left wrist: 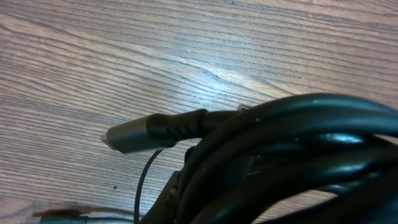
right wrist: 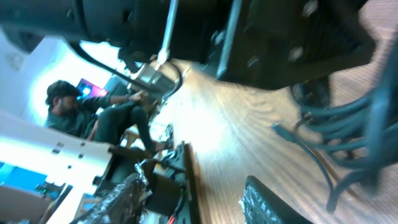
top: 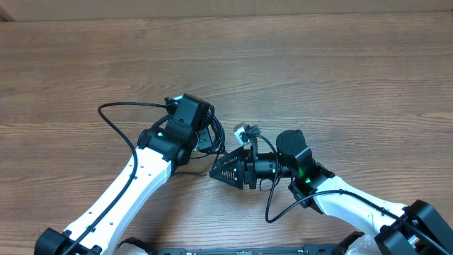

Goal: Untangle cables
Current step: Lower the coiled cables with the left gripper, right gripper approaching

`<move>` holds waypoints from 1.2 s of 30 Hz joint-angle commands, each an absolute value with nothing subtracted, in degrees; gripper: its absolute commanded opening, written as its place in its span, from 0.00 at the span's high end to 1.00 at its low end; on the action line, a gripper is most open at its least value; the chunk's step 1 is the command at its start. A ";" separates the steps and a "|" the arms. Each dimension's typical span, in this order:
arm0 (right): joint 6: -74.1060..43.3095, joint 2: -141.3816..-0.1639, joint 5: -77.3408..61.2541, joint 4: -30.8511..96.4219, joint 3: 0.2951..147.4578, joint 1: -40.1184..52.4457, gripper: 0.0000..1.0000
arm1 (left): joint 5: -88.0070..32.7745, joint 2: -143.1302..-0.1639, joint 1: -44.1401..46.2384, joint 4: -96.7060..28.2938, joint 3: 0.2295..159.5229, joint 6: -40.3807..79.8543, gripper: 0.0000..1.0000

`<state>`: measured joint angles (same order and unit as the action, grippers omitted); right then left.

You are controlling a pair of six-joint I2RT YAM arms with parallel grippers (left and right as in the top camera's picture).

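Beneath left gripper [top: 198, 127] — cables [top: 216, 136] bunched, grip unclear; right gripper [top: 214, 172] beside, spread.

Grain in darker streaks runs from nine to three o'clock across the pale brown wooden table [top: 340, 64]. At four o'clock in the left wrist view lie the thick glossy black cables [left wrist: 298, 155], one ending in a matte grey metal plug [left wrist: 127, 134] with a black collar. Seen from overhead, the left arm's white plastic shell [top: 141, 177] at seven o'clock and the right arm's white plastic shell [top: 354, 205] at five both meet black joints. A small green indicator light [top: 306, 173] glows on the right arm.
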<state>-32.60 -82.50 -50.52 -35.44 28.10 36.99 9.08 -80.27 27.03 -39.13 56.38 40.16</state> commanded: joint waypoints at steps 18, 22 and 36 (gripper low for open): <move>-24.93 -82.06 -53.95 -15.25 31.05 17.50 0.41 | 0.56 -82.28 26.96 -40.58 56.40 30.06 0.07; -24.93 -82.06 -48.99 -13.39 31.05 16.93 0.39 | -0.78 -83.68 27.07 -40.73 56.40 40.64 0.18; -23.44 -82.08 -40.56 -5.52 31.05 14.87 0.38 | -11.49 -97.91 27.05 -34.70 56.40 65.84 0.40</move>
